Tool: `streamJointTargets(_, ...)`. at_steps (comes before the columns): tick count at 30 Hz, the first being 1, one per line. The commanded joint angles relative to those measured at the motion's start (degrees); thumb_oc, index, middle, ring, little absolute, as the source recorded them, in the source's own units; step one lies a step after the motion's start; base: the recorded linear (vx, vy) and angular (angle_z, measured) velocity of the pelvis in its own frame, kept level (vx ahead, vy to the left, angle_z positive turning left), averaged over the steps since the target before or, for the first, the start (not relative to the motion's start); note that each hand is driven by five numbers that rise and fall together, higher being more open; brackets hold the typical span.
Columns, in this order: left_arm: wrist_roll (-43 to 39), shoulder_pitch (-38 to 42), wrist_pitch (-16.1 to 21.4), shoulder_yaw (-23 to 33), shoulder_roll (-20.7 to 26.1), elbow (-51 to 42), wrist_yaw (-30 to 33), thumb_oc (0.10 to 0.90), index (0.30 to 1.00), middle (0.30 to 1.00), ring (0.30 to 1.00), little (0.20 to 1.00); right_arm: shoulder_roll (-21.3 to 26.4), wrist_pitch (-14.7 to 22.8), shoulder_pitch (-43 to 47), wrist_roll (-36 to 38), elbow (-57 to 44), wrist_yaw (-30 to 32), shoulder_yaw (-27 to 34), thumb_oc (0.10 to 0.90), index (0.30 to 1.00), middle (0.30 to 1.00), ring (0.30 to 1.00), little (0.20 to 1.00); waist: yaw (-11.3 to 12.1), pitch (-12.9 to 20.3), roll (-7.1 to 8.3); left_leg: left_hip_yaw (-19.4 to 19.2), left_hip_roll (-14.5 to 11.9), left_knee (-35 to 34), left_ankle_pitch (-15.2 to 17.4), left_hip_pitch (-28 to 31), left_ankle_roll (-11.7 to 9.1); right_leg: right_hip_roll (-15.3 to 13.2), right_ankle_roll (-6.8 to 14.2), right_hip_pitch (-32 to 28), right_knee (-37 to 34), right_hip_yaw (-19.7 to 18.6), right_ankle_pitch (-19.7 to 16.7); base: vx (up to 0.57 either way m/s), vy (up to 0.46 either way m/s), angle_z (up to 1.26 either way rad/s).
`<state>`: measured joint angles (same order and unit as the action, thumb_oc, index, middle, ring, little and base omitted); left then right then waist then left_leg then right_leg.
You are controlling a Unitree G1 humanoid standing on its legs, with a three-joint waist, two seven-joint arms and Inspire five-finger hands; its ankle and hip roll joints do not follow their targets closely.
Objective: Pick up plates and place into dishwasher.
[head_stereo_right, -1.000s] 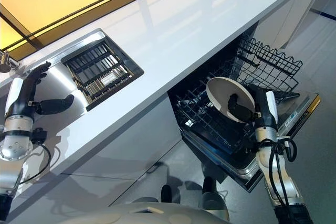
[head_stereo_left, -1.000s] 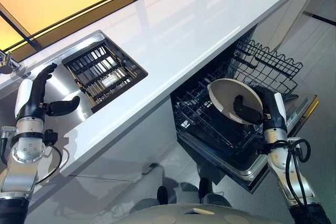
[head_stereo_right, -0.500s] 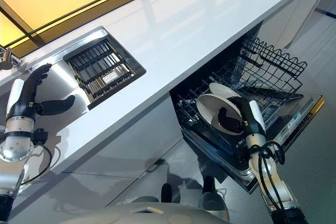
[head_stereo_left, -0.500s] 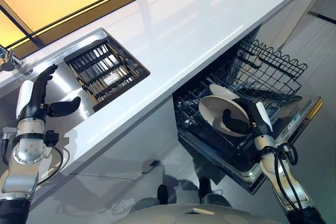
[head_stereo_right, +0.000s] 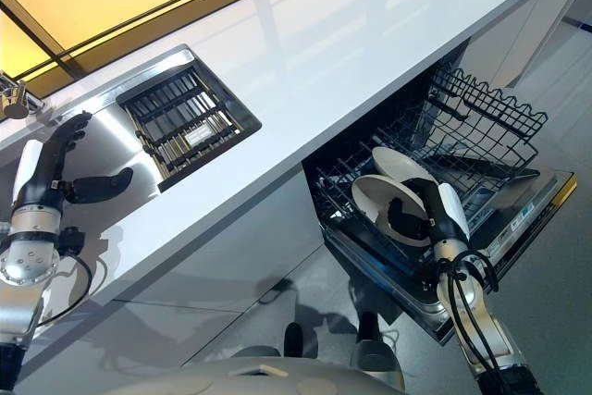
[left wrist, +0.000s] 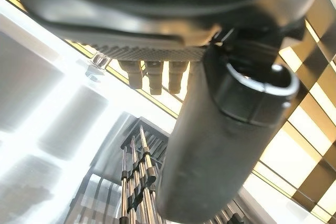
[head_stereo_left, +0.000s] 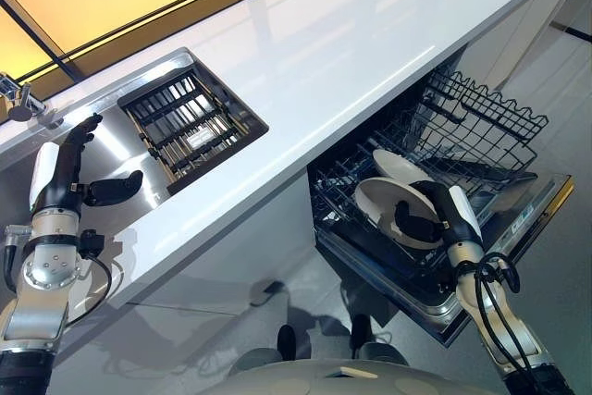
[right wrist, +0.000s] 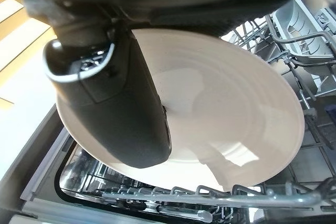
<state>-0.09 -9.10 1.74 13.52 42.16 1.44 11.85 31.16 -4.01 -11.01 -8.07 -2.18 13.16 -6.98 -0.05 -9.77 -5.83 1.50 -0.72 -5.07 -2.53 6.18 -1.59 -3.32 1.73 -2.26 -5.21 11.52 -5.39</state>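
My right hand (head_stereo_left: 424,219) is shut on a white plate (head_stereo_left: 381,203), which stands tilted on edge among the wires of the pulled-out dishwasher rack (head_stereo_left: 481,117). In the right wrist view the thumb (right wrist: 121,103) presses on the plate's face (right wrist: 236,108), whose lower edge is down behind the rack wires (right wrist: 210,195). A second white plate (head_stereo_left: 400,166) stands in the rack just behind the held one. My left hand (head_stereo_left: 63,173) hovers open over the sink at the far left, with straight fingers (left wrist: 152,74) and nothing in it.
A long white counter (head_stereo_left: 351,34) runs above the dishwasher. A dark slatted drainer (head_stereo_left: 190,122) sits in the steel sink (head_stereo_left: 116,141), with a faucet (head_stereo_left: 14,104) at the left edge. The dishwasher door (head_stereo_left: 523,233) lies open below the rack.
My right hand has brought the plate down and to the left into the rack, in front of the second plate. The left hand has stayed where it was.
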Motion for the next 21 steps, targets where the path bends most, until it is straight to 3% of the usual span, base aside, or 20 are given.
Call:
streamJointTargets(1,-0.64,4.75,4.01,2.32,5.56,-0.60,2.07,0.800,0.900,0.900,0.900,0.900,3.27,6.28,4.81,1.46,-6.17,-0.63,-3.80,0.138,0.333,0.333,0.333,0.238,-0.05,2.20,0.67,-2.57,5.98,1.26,4.61,-1.06,1.97,1.77,2.09,-1.73,8.46,1.45,12.88,0.00,0.000,0.00)
streamJointTargets(2,-0.50,5.02,4.07,1.91,5.49,-0.48,2.10,0.800,0.900,0.900,0.900,0.900,3.24,7.43,5.29,1.86,-6.57,-0.83,-4.36,0.317,0.486,0.486,0.486,0.417,0.06,2.17,0.65,-2.46,5.99,1.35,4.60,-1.10,1.95,1.76,2.04,-1.72,8.54,1.56,12.91,0.00,0.000,0.00)
streamJointTargets(3,-0.50,5.05,4.08,1.89,5.50,-0.46,2.11,0.800,0.900,0.900,0.900,0.900,3.24,7.44,5.31,1.87,-6.54,-0.83,-4.36,0.317,0.486,0.486,0.486,0.417,0.06,2.16,0.65,-2.45,5.99,1.36,4.60,-1.10,1.94,1.76,2.04,-1.72,8.55,1.57,12.92,0.00,0.000,0.00)
streamJointTargets(4,-0.13,5.26,4.95,1.12,5.16,0.37,2.33,0.800,0.900,0.900,0.900,0.900,2.78,7.52,5.76,4.10,-6.80,-2.66,-5.39,0.800,0.900,0.900,0.900,0.900,0.22,2.19,0.62,-2.36,6.04,1.45,4.60,-1.21,1.82,1.78,2.02,-1.73,8.41,1.61,12.83,0.00,0.000,0.00)
streamJointTargets(11,0.28,4.53,5.04,0.84,4.54,0.15,2.31,0.800,0.900,0.900,0.900,0.900,2.60,12.34,5.02,4.30,-7.66,-1.95,-5.38,0.800,0.900,0.900,0.900,0.900,0.37,2.42,0.69,-2.43,6.15,1.75,4.65,-1.62,1.81,1.92,1.98,-1.84,7.52,1.64,12.50,0.00,0.000,0.00)
streamJointTargets(21,1.66,5.53,6.55,-1.64,2.30,2.08,3.66,0.800,0.900,0.900,0.900,0.900,0.44,27.67,7.71,6.15,-12.15,7.56,-3.42,0.800,0.900,0.900,0.900,0.900,0.01,2.28,0.11,-2.91,6.17,1.89,4.94,-1.44,2.08,1.95,2.02,-1.67,7.64,1.00,12.39,0.00,0.000,0.00)
